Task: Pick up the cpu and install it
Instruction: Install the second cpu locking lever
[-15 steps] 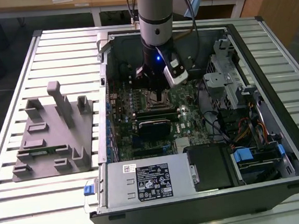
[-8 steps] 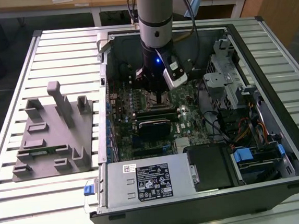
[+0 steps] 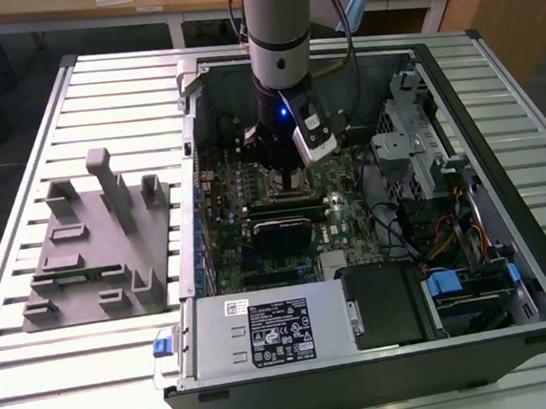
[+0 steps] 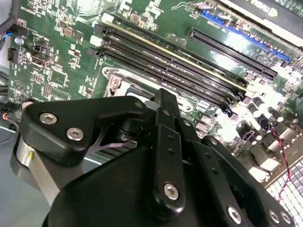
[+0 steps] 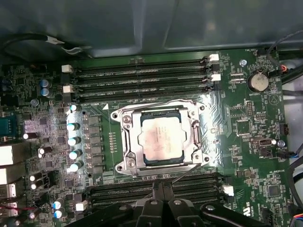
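Jaws: my gripper (image 5: pixel 161 208) hangs just above the motherboard (image 5: pixel 246 127) inside the open computer case (image 3: pixel 505 232); they are shut on nothing.

The cpu (image 5: pixel 161 140) lies flat in its socket (image 5: pixel 124 156) (frame unlatched, I judge). Placement looks done; securing the socket remains.

Grey holder block (image 3: pixel 90 249) sits on the slatted desk (image 3: pixel 21 169).
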Controlling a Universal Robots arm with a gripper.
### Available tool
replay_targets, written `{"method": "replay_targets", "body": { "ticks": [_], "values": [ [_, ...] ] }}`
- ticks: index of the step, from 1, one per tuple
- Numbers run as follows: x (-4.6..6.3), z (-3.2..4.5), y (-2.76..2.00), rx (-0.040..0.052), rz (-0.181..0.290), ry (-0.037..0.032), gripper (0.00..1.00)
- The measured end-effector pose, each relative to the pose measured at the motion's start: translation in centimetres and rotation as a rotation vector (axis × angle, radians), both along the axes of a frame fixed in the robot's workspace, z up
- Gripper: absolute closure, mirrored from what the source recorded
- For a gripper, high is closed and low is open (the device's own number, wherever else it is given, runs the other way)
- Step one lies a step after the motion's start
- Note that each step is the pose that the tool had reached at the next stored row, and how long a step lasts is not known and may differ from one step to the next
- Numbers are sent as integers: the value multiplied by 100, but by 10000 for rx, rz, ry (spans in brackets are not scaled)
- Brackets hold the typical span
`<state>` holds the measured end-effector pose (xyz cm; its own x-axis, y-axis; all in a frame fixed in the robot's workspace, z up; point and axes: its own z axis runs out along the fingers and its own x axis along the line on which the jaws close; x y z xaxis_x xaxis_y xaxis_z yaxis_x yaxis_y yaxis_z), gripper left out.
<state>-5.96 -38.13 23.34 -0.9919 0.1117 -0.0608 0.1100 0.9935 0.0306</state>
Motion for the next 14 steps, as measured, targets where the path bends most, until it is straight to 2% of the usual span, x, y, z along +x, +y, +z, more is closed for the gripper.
{"method": "replay_targets", "body": {
  "ticks": [6, 10, 14],
  "values": [
    [-26, -6, -22, 58, -2, -7, 89],
    [-52, -21, -64, 246, -1, -7, 89],
    [-64, -48, -90, 365, -2, -7, 89]
  ]
}}
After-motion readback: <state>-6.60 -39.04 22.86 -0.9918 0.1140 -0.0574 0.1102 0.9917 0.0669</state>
